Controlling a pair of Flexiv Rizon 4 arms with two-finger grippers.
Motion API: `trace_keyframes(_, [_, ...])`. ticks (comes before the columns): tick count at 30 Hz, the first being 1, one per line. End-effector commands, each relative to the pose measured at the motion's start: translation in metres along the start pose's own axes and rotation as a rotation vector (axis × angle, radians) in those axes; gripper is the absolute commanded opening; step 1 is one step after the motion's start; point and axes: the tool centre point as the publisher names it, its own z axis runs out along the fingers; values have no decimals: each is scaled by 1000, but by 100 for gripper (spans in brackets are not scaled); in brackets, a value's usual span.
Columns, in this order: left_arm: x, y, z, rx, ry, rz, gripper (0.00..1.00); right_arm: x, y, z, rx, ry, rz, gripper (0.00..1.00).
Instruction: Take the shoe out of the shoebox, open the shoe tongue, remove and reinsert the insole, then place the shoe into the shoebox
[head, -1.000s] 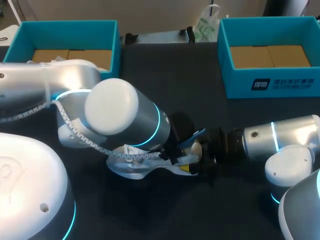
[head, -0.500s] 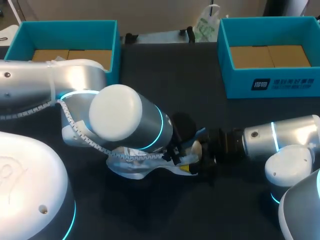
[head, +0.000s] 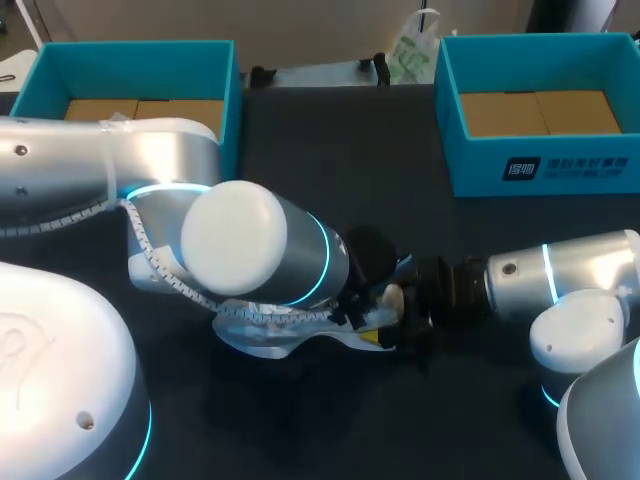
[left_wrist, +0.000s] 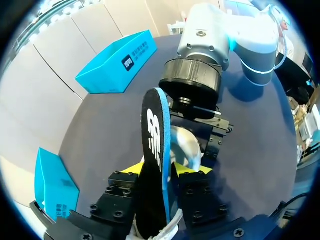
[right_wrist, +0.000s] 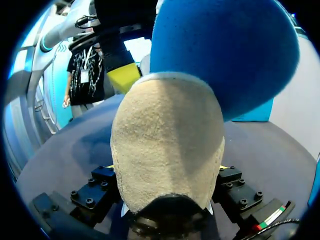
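A pale shoe (head: 268, 340) stands upright on the dark table, largely hidden under my left arm. My right gripper (head: 407, 318) comes in from the right, shut on the shoe's beige heel (right_wrist: 167, 145), which fills the gap between its fingers. The insole (left_wrist: 155, 150), black on top with a blue underside (right_wrist: 225, 50), sticks up out of the shoe. My left gripper (left_wrist: 161, 172) sits over the shoe's opening. The insole stands between its yellow fingertips (left_wrist: 131, 169), which are a little apart, so this gripper is open.
A teal shoebox (head: 232, 110) stands at the back left and a second one (head: 545, 170) at the back right, both with brown cardboard inside. A white plastic bag (head: 410, 52) lies at the table's far edge between them.
My left arm's wrist has edged slightly to the right over the shoe. The right arm and the shoe have kept still.
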Motion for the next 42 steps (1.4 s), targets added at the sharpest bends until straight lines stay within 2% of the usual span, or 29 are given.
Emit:
trace_keyframes(1, [1, 2, 6, 8, -2, 1, 37, 1, 2, 0, 3, -1, 0, 0])
trace_keyframes(16, [0, 5, 16, 46, -1, 6, 29, 1, 2, 0, 3, -1, 0, 0])
trace_keyframes(20, [0, 5, 17, 55, 0, 1, 15, 1, 2, 0, 3, -1, 0, 0])
trace_keyframes(22, [0, 4, 17, 59, -2, -1, 2, 1, 2, 0, 3, -1, 0, 0])
trace_keyframes(23, [0, 4, 17, 60, -2, -2, 0, 1, 2, 0, 3, -1, 0, 0])
trace_keyframes(31, [-4, -6, 9, 53, 75, -40, 0, 1, 2, 0, 3, -1, 0, 0])
trace_keyframes(42, [-3, -38, -27, 42, 252, -56, 0, 1, 2, 0, 3, -1, 0, 0])
